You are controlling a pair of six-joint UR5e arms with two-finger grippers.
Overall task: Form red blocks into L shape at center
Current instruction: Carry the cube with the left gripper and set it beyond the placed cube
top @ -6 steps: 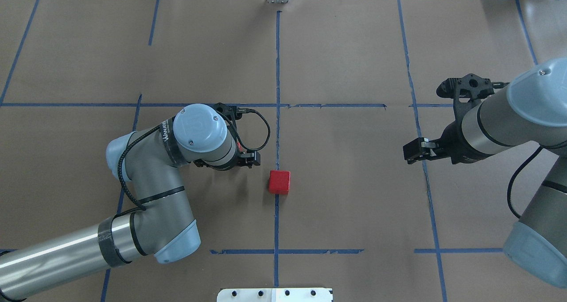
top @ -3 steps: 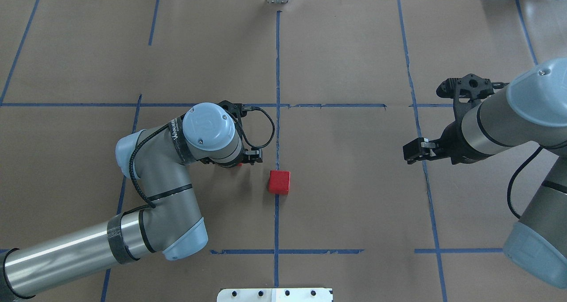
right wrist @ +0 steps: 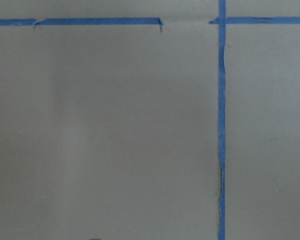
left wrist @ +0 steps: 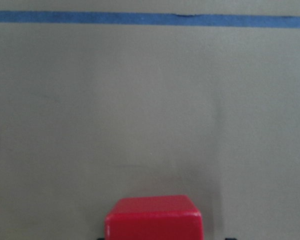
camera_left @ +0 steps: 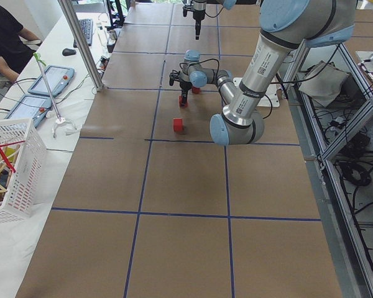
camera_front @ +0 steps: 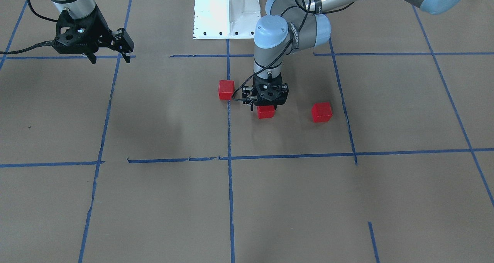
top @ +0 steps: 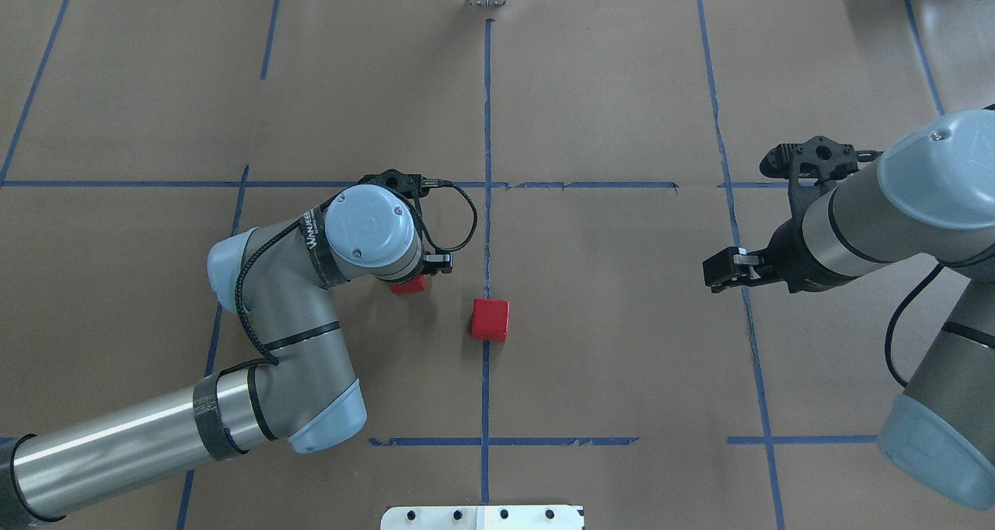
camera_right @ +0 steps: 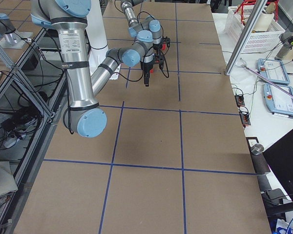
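Left arm [top: 288,320], block between its jaws crowd centre block's [top: 490,319] left; right free.

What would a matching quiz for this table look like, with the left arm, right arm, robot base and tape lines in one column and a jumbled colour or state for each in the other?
Column one:
1. left arm
2. right arm
3. robot base
4. tape lines

Column two:
A. white
B. jaws open, holding nothing
C. blue
D. jaws closing on a red block

Pairs: 1-D, 2-B, 3-A, 4-C.
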